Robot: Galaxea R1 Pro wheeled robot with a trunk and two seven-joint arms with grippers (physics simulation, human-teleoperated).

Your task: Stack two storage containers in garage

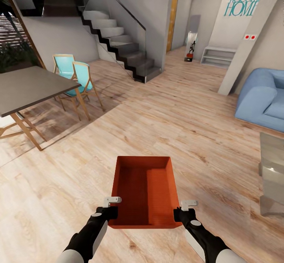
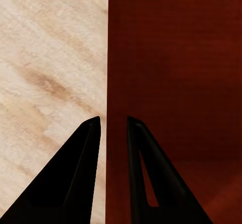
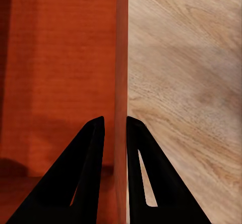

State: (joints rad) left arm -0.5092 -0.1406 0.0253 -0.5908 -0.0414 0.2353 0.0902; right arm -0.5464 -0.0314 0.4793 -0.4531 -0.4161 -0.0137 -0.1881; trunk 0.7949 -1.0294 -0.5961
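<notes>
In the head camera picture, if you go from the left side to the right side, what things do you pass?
Grey table → turquoise chairs → staircase → red bin → blue sofa.

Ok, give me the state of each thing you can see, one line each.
storage container: upright, open, empty, held off the wood floor by both side walls.
left gripper: shut on the container's wall.
right gripper: shut on the opposite wall.
</notes>
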